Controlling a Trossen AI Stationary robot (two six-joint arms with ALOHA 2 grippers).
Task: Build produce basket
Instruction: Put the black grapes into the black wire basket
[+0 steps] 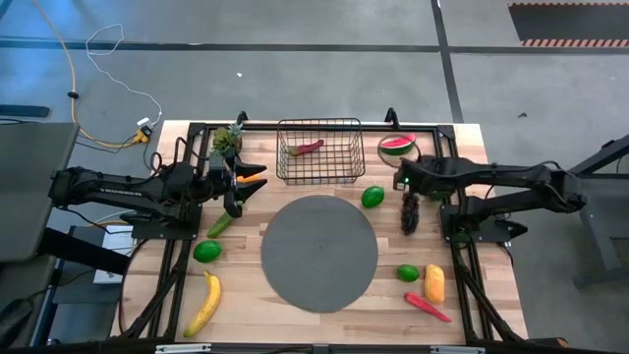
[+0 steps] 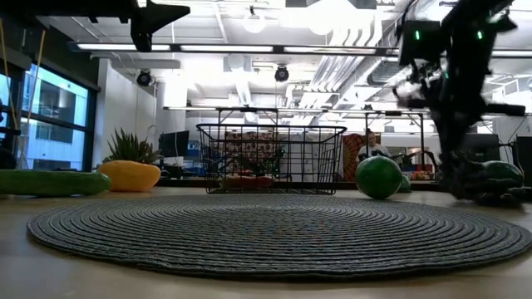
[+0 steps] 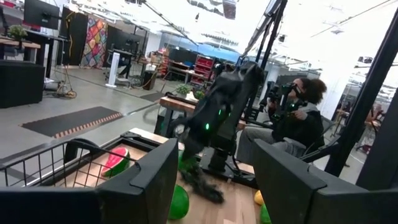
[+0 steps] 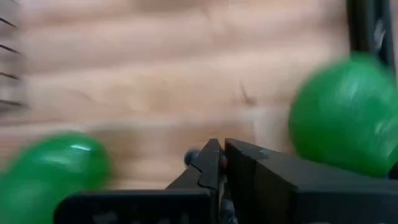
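Dark grapes (image 1: 409,213) hang from the closed right pincer (image 1: 403,187), lifted off the bench (image 1: 472,295) for transfer to the basket (image 1: 319,149); left pincer (image 1: 239,189) waits half-open.

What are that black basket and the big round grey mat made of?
The basket looks like thin black metal wire, likely coated: an open, see-through grid. The round grey mat looks woven from cord or fibre; the low view shows concentric ribbed rings with a matte surface.
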